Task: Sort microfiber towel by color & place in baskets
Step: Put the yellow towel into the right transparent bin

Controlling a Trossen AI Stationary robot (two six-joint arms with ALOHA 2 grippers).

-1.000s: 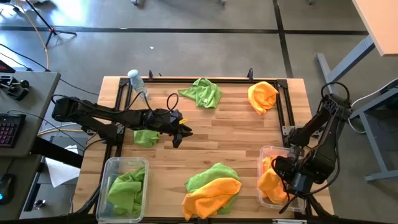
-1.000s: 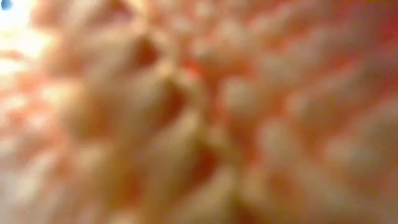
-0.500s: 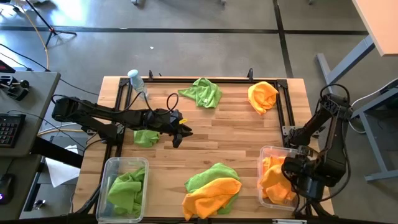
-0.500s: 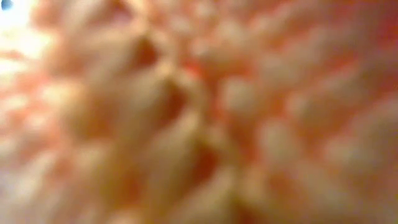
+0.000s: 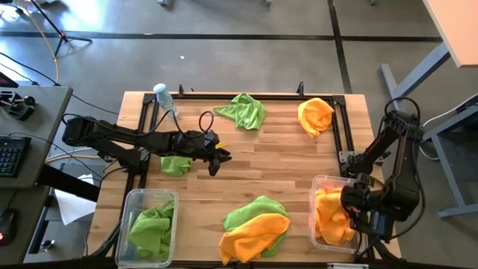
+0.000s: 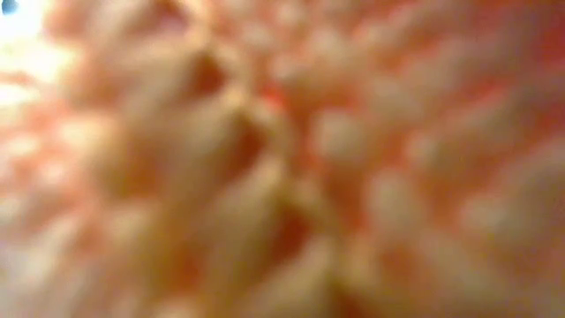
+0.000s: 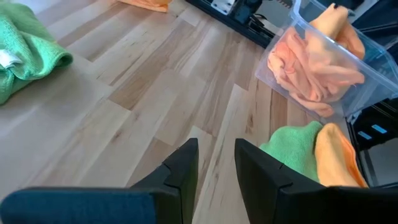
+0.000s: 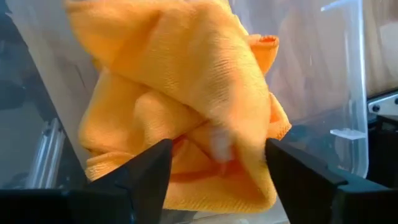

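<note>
Right gripper (image 8: pixel 214 163) sat over the right-hand basket (image 5: pixel 320 184), fingers spread wide, nothing between them; an orange towel (image 5: pixel 331 217) lay bunched in the basket just beyond the tips. I judged the drop step done for this piece.

Left gripper (image 5: pixel 216 158) hung over mid-table, fingers a narrow gap apart, empty. A green towel (image 5: pixel 175 164) lay just beside and under that arm.

Left-hand basket (image 5: pixel 133 200) held green cloth (image 5: pixel 153 226).

Still loose on the wood: a green towel (image 5: pixel 242 110) and an orange one (image 5: pixel 315 115) at the far edge, and a green-and-orange pair (image 5: pixel 255 226) overlapped at the near edge between the baskets.

Next move, as I judged it: lift the right gripper straight up clear of the basket wall before travelling.

Table middle was bare wood, good room there. A water bottle (image 5: pixel 163 96) stood at the far left corner.

Low view was smothered by orange pile; no use.
</note>
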